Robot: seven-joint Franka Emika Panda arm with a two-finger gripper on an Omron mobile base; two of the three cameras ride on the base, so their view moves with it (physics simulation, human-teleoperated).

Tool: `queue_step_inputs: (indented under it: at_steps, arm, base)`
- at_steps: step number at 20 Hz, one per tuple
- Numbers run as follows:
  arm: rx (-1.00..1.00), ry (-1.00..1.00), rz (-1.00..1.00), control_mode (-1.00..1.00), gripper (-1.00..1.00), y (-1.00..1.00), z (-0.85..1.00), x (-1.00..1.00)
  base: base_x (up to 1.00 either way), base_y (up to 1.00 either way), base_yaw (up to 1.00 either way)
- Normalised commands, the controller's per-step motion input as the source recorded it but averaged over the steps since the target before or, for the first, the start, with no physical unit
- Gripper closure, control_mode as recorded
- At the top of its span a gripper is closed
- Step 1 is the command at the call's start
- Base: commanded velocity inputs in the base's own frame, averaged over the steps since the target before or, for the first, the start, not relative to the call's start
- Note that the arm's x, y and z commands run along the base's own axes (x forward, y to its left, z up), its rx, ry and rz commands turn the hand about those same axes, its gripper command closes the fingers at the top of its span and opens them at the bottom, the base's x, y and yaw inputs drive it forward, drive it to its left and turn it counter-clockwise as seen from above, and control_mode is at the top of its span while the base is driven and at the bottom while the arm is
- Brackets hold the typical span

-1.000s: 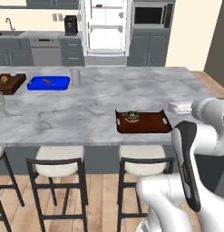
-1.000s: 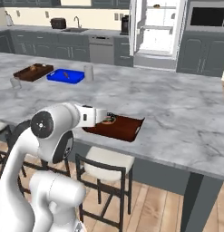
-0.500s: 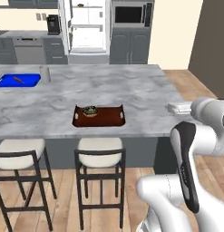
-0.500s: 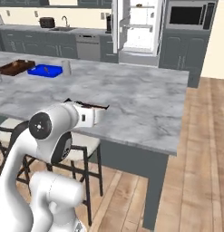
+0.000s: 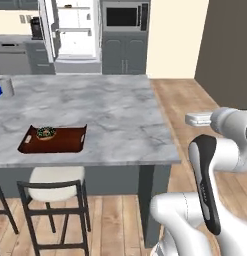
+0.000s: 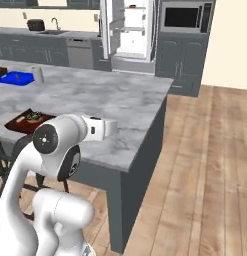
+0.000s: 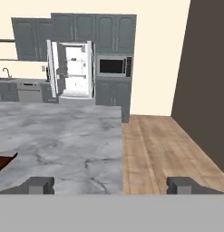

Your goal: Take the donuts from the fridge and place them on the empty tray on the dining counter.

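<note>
The base has driven rightward along the counter, sliding the scene left.

Left base view: one chocolate-iced sprinkled ring donut (image 5: 46, 132) lies on the flat reddish-brown rimmed tray (image 5: 65, 145) atop the grey-veined white marble dining counter (image 5: 110, 115). It looks light, soft and crumbly; pinch gently across the ring.

Right base view: the arm cuts off the tray.

Hand view: the gripper (image 7: 111, 186) stands released, empty. Inside the open grey-steel fridge (image 7: 75, 72), any second donut is too small to make out.
</note>
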Motion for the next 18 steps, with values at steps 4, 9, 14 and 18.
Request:
queue_step_inputs:
  at_steps: [4, 9, 14, 18]
  arm:
    - [0.00, 0.00, 0.00, 1.00, -1.00, 0.00, 0.00, 0.00]
    - [0.00, 0.00, 0.00, 1.00, -1.00, 0.00, 0.00, 0.00]
    - [0.00, 0.00, 0.00, 1.00, -1.00, 0.00, 0.00, 0.00]
    - [0.00, 0.00, 0.00, 1.00, -1.00, 0.00, 0.00, 0.00]
  base:
    - [0.12, -1.00, -0.06]
    - [0.20, -1.00, -0.06]
    - [0.60, -1.00, -0.08]
    - [0.94, -1.00, -0.05]
